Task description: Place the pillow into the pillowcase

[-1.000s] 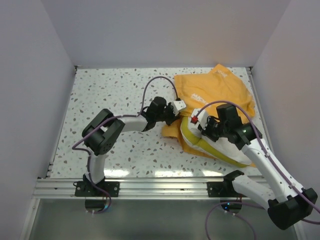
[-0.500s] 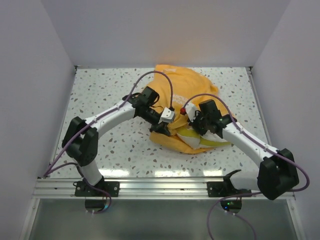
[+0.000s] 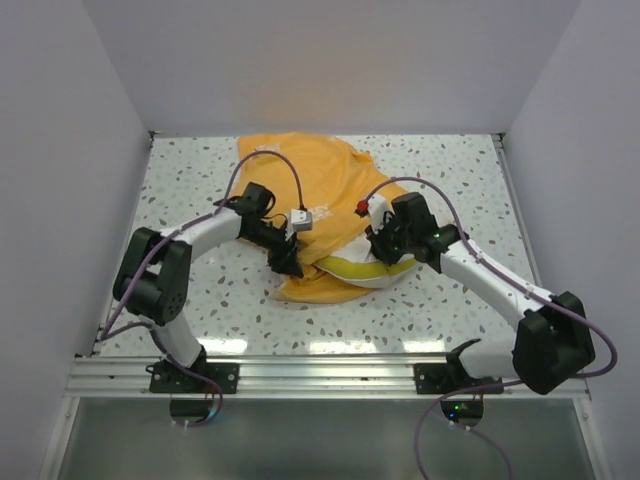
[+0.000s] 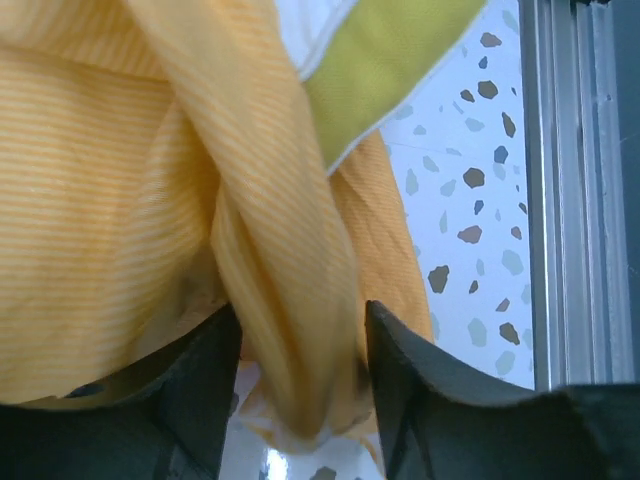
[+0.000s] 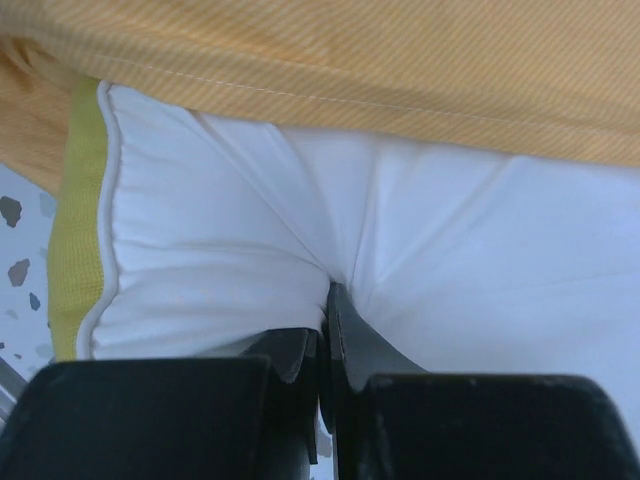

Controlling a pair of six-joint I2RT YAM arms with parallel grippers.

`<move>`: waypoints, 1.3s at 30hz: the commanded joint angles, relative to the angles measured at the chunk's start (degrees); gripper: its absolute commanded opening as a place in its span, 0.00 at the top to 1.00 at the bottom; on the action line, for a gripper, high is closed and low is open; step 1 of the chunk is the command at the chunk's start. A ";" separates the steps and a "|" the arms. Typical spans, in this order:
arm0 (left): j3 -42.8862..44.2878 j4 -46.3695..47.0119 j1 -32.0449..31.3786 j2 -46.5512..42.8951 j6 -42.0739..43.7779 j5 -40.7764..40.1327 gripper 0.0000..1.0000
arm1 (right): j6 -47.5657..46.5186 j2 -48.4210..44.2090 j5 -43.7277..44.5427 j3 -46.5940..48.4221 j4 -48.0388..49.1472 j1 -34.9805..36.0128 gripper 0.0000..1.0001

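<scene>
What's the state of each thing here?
pillow: mostly under the pillowcase, yellow-green edge showing.
pillowcase: rumpled, draped over the pillow.
left pincer: open, a pillowcase fold between its jaws.
right pincer: shut on the pillow's white cloth.

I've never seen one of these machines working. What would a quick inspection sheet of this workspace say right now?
Surface: speckled table, flat.
Job's things: orange pillowcase crumpled mid-table; white pillow with yellow-green strip partly covered by it, poking out at its near edge.
Clutter: nothing seen.
Grippers: left gripper open, a pillowcase fold between its fingers; right gripper shut on the pillow's white fabric.
Cables: purple cables loop above both arms.
Surroundings: plain pale walls on three sides; metal rail along the near edge.
</scene>
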 commanded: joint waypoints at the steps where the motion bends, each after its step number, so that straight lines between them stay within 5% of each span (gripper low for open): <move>1: -2.59 2.90 0.31 -13.43 -0.47 -3.93 0.44 | 1.27 0.41 0.36 3.78 -3.13 -1.17 1.00; 5: -2.07 2.01 6.97 -22.79 -7.11 -4.54 0.19 | -6.20 -0.73 2.21 2.73 -8.06 -7.58 1.00; 10: -0.48 4.47 24.19 -20.70 -11.63 -14.27 0.17 | -16.75 1.54 3.44 4.30 -13.07 -20.15 1.00; 14: -2.68 7.46 26.86 -17.10 -3.75 -22.99 0.13 | -19.22 6.02 6.15 7.64 -14.48 -26.13 1.00; 18: -3.57 12.29 27.82 -12.54 -3.71 -19.93 0.12 | -22.91 10.59 8.10 8.17 -12.46 -30.88 1.00; 22: 0.21 28.24 27.65 -5.77 -18.89 -16.77 0.19 | -23.53 12.62 7.22 8.17 -11.58 -31.24 1.00; 29: 10.21 57.36 25.02 13.54 -60.71 -17.26 0.25 | -22.04 14.21 6.60 9.14 -11.23 -31.24 1.00; 39: 25.78 63.55 20.36 32.47 -74.73 -26.96 0.24 | -21.25 13.15 5.63 9.32 -13.08 -31.33 1.00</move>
